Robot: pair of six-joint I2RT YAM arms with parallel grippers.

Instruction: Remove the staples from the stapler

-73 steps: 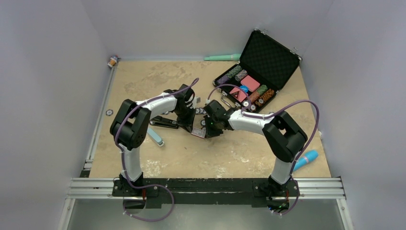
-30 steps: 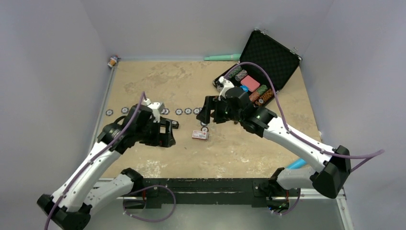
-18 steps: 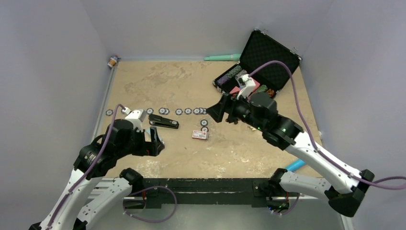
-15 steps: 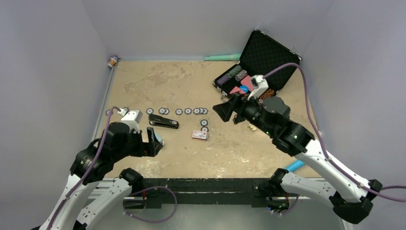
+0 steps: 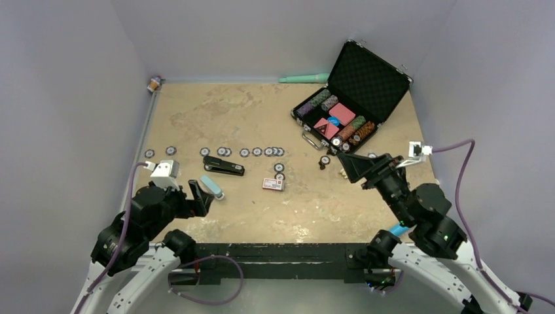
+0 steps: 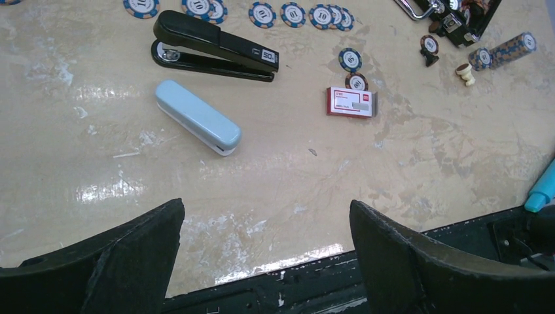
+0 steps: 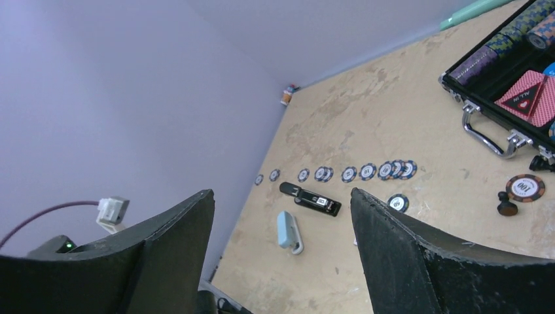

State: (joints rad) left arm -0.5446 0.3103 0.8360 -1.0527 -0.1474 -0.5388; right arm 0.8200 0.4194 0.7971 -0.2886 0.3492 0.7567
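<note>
Lying flat, stapler (image 6: 213, 49) ahead of left claw (image 6: 265, 212), well apart

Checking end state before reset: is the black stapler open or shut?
Shut. The stapler has its top arm folded down along the base; no inner channel shows in the left wrist view.

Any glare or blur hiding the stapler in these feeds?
Left wrist: stapler sharp; glare streaks on the near table, clear of it. Top: even light, stapler small but crisp. Right wrist: tilted, stapler tiny, dark fingers fill the foreground.
</note>
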